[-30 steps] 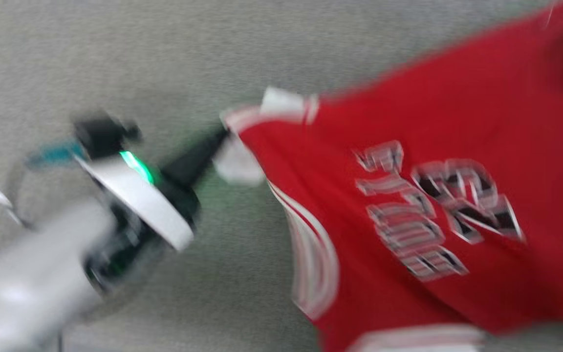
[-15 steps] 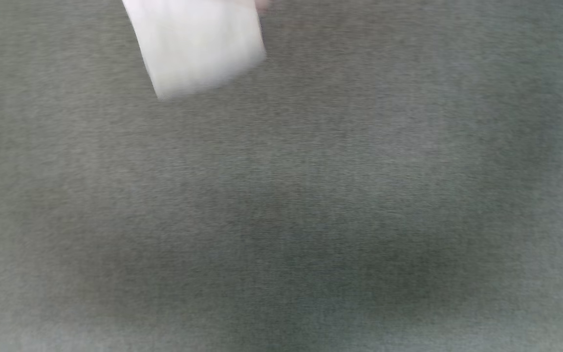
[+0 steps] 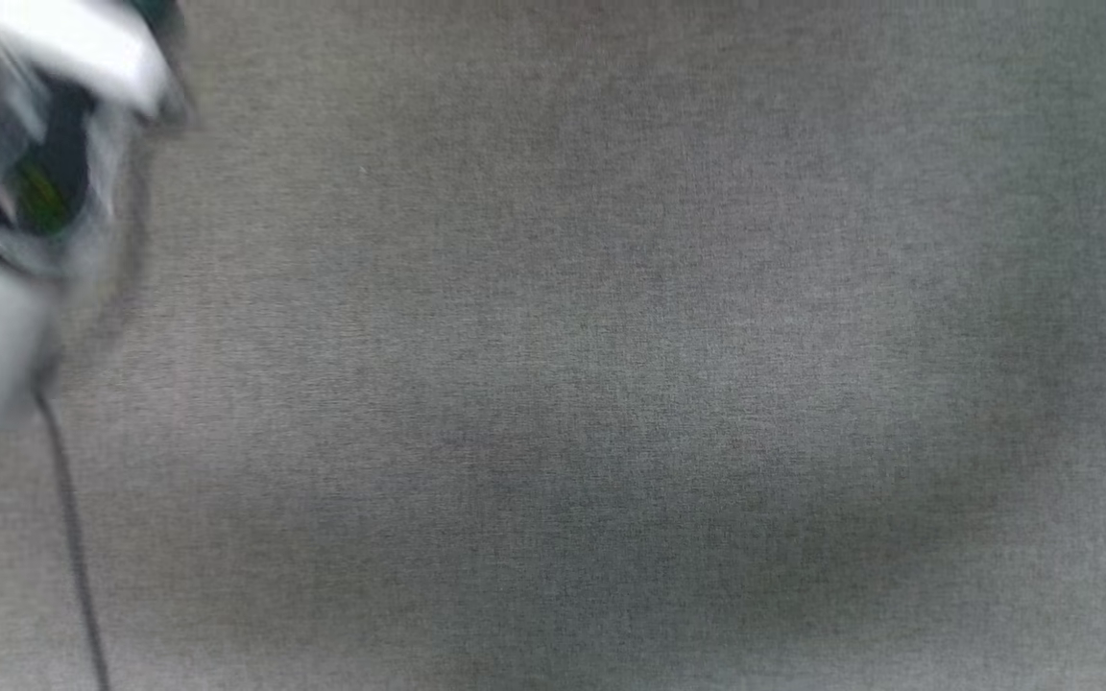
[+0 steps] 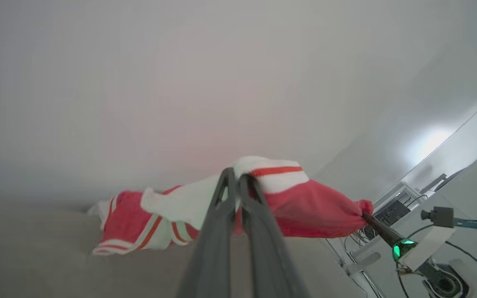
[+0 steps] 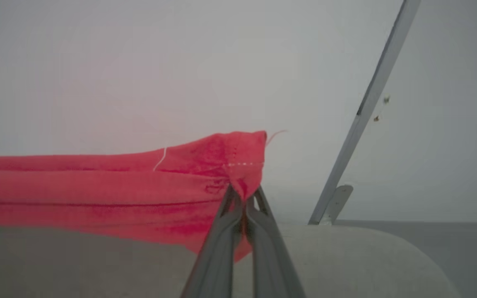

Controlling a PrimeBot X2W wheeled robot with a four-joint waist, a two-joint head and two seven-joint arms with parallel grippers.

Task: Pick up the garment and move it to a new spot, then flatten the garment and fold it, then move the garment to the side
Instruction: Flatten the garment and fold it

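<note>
The garment [image 4: 317, 207], a red jersey with white panels and striped trim, hangs stretched above the grey surface between both grippers. In the left wrist view my left gripper [image 4: 235, 176] is shut on its white striped edge. The far red corner is pinched by my right gripper [image 4: 364, 212]. In the right wrist view my right gripper [image 5: 243, 190] is shut on a red hemmed corner of the garment [image 5: 97, 186], which runs off to the left. A blurred pale wrist [image 3: 25, 144] of my left arm sits at the upper left of the head view.
Grey fabric surface [image 3: 611, 384] spreads below. A thin dark cable [image 3: 73, 537] trails at the lower left of the head view. A slanted metal bar [image 5: 367, 107] rises beyond the surface's edge. Equipment and cables [image 4: 391, 207] stand near the right arm.
The grippers have swung the garment up and out of the head camera's view and bare grey surface shows. The blurred left wrist has come in at the upper left. Both grips stay shut.
</note>
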